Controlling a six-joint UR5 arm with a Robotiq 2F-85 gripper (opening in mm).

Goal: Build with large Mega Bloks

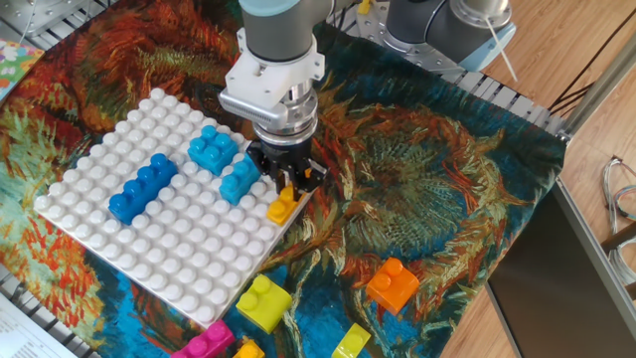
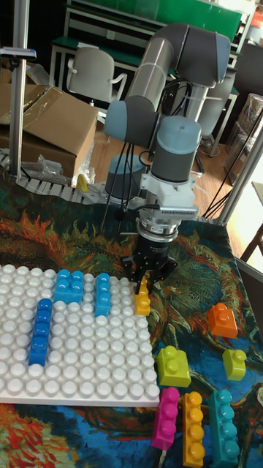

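My gripper (image 1: 286,184) is low over the right edge of the white baseplate (image 1: 149,249), its black fingers on either side of a small orange-yellow brick (image 1: 282,206) that rests on the plate's edge studs; they look shut on it. The tall fixed view shows the same gripper (image 2: 146,281) and brick (image 2: 143,298). On the plate stand a dark blue brick (image 1: 142,186), a light blue block (image 1: 213,149) and a second light blue brick (image 1: 238,180). Loose on the cloth lie an orange brick (image 1: 393,284), a yellow-green brick (image 1: 262,301), a pink brick (image 1: 206,344) and another yellow brick (image 1: 351,341).
A patterned cloth (image 1: 427,189) covers the table. My own arm's base (image 1: 437,25) stands at the back. In the tall fixed view, pink (image 2: 166,418), orange (image 2: 193,428) and teal (image 2: 223,428) bricks lie side by side near the front edge.
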